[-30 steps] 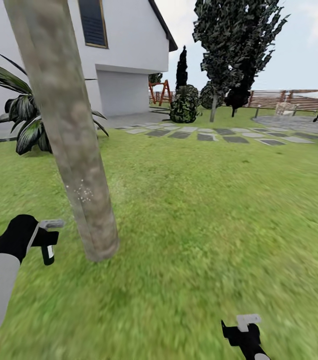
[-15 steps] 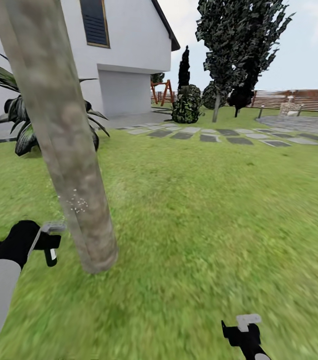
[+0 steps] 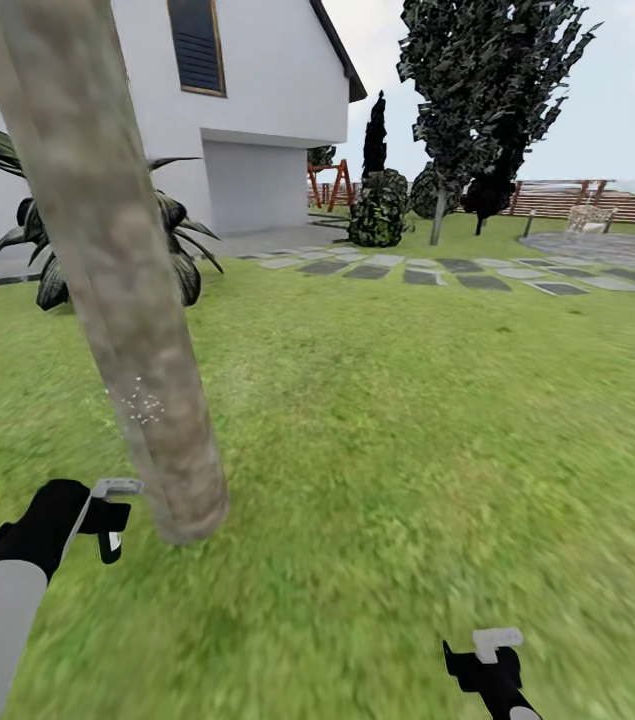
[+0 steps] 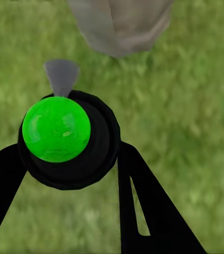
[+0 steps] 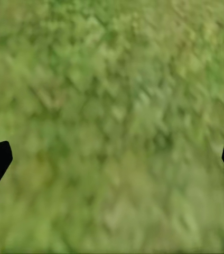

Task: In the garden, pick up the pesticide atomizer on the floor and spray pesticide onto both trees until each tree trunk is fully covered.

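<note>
Left end effector (image 3: pixel 107 515) pinches the pesticide atomizer (image 4: pixel 64 138), its black body and green cap sitting between the two fingers, the grey nozzle aimed at the tree trunk (image 3: pixel 117 270) just beside it. Over the last second the whole head view has slid, so the camera moved, bringing the trunk nearer; pale spray specks sit on the bark above the nozzle. Coverage looks barely begun. Both the head view and the left wrist view reveal the atomizer itself. Right end effector (image 3: pixel 485 655), well apart from the trunk, hangs spread wide above the lawn (image 5: pixel 112 127).
</note>
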Robot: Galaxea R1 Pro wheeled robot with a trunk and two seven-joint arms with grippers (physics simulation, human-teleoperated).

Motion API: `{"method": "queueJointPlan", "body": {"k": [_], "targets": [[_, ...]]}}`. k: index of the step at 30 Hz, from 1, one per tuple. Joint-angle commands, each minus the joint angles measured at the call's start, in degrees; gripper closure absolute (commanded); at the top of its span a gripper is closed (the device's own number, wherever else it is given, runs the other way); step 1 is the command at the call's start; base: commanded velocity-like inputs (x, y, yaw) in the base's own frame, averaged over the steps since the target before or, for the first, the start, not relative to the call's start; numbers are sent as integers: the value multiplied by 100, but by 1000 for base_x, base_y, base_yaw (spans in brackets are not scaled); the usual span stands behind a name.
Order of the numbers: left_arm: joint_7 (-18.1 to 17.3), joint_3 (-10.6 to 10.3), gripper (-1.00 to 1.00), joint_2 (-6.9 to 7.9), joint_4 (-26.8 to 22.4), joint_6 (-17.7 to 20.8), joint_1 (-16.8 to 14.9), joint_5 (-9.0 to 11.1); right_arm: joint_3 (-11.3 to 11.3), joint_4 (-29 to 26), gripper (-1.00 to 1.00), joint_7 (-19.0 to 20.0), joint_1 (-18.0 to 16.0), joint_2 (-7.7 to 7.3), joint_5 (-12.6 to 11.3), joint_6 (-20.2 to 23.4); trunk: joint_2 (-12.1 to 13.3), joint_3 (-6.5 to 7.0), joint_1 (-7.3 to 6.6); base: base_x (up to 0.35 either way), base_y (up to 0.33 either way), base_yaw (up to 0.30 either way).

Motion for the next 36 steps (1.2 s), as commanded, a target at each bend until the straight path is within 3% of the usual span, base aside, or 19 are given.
{"method": "queueJointPlan", "body": {"k": [1, 13, 18, 23, 29, 36], "targets": [[-54, 30, 100, -1, -18, 20, -4, -63, -4, 4, -100, -39, -3, 1, 60, -9, -2, -5, -1, 0, -274, 0], [-64, 30, 100, -5, -3, 20, 5, -64, -4, 10, -100, -39, -3, 9, 60, -9, -2, -5, -1, -154, -230, 6], [-57, 33, 100, -6, -12, 13, 5, -62, -4, 10, -100, -39, -3, 9, 60, -9, -2, -5, -1, -48, -254, 227], [-56, 33, 100, -7, 32, 5, 5, -59, -4, 10, -100, -39, -3, 12, 60, -9, -2, -5, -1, 130, -265, 210], [-50, 24, 100, -118, 36, -11, 5, -63, -4, 10, -100, -39, -3, 11, 60, -9, -2, -5, -1, 164, -260, 12], [-30, 29, 100, -130, 36, -14, 5, -72, -4, 10, -100, -39, -3, 18, 60, -9, -2, -5, -1, 165, -260, 26]]}}
